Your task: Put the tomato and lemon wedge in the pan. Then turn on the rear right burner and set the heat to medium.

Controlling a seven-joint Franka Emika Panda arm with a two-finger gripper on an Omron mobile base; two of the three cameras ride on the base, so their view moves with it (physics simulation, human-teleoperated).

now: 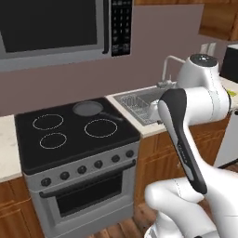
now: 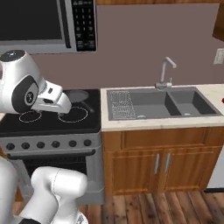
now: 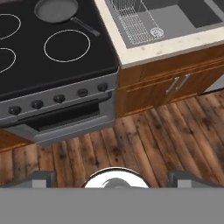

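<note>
The claw (image 3: 112, 177) is wide apart, holding nothing. The pan (image 3: 57, 9) sits at 11 o'clock, far away; reaching blindly could bump the stove (image 3: 57, 94).

Glossy black glass on the cooktop (image 1: 69, 135), matt dark grey metal for the pan (image 1: 87, 108) at upper left (handle black). Grainy brown wood across cabinets (image 2: 162, 164) and floor (image 3: 144, 140); speckled pale stone countertop (image 2: 175, 124).
</note>
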